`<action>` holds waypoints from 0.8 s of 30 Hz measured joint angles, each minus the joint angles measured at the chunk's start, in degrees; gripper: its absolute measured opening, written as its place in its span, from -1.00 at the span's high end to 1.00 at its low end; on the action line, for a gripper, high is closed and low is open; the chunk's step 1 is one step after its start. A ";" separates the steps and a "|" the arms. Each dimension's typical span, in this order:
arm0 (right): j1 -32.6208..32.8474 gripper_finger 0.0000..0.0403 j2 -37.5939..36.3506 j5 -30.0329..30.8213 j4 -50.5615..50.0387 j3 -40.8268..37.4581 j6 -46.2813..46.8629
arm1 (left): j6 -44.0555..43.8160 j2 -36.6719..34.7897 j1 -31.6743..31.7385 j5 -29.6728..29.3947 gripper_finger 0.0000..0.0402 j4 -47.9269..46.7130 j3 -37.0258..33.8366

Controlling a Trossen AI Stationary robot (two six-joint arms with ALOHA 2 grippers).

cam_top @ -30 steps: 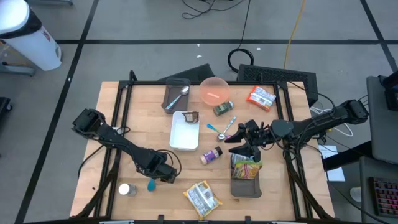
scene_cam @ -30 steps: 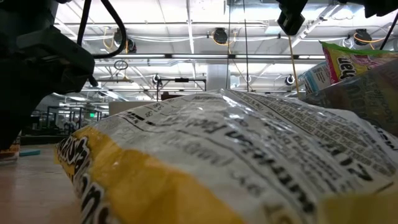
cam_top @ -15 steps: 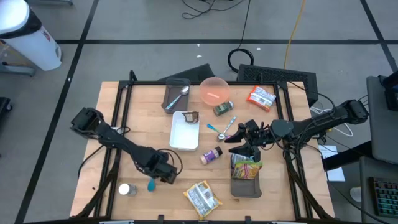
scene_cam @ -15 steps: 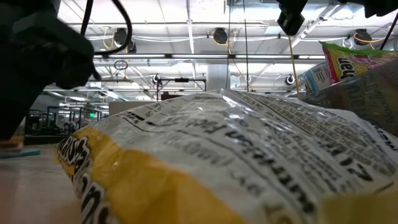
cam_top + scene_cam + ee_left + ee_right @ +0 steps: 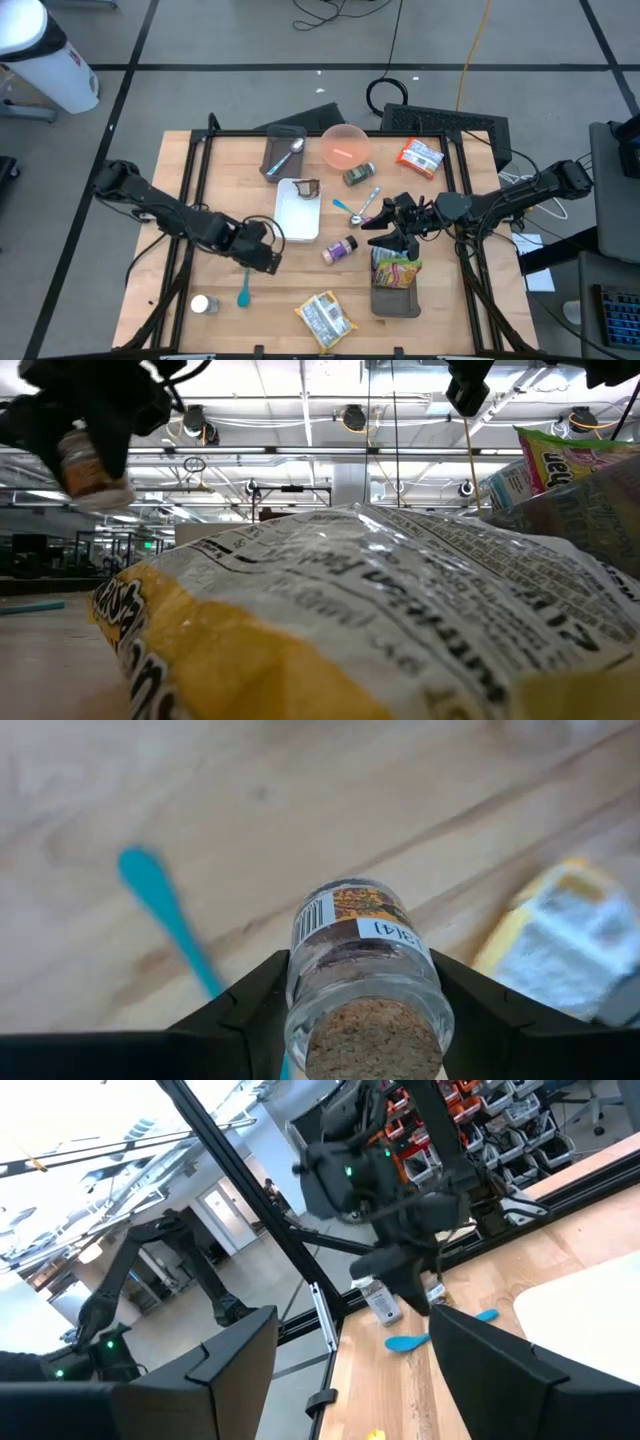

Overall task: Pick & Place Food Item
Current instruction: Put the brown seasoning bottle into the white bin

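Left gripper (image 5: 365, 1020) was clamped on a small spice jar (image 5: 362, 970), fingers one each side of the glass, cork end toward the wrist camera, jar well seated. It was lifted clear of the table (image 5: 220, 190), over the left half and well in from the front edge, with a teal spoon (image 5: 243, 293) below it and a second small jar (image 5: 201, 304) at the front-left corner.

For the carry: hold the jar level, keep height until past the white tray (image 5: 296, 210) and chip bag (image 5: 326, 318), then descend straight and release only once it is down. The destination wasn't obvious; possibly the white tray or the dark bin (image 5: 396, 297) near the front-right corner.

Right gripper (image 5: 388, 232) hovered at the bin's far end beside a green snack bag (image 5: 397, 268), jaws spread wide, apparently empty.
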 joint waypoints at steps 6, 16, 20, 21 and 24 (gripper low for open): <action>0.00 -0.26 0.02 0.00 0.15 0.00 0.01 | 3.80 -3.27 3.50 -2.10 0.01 4.68 0.00; 0.00 -0.26 0.02 -0.01 0.17 0.00 -0.43 | 10.77 -5.39 10.51 -1.63 0.01 18.76 0.01; 0.00 -0.26 0.01 -0.03 0.22 0.00 -1.25 | 13.73 -5.39 13.22 -1.63 0.01 26.18 0.02; 0.00 -0.26 0.01 -0.03 0.22 0.00 -1.38 | 14.47 -5.39 13.89 -1.61 0.01 27.47 0.02; 0.00 -0.26 0.00 -0.14 0.22 0.00 -1.50 | 16.68 -5.39 16.10 -1.57 0.01 29.97 0.02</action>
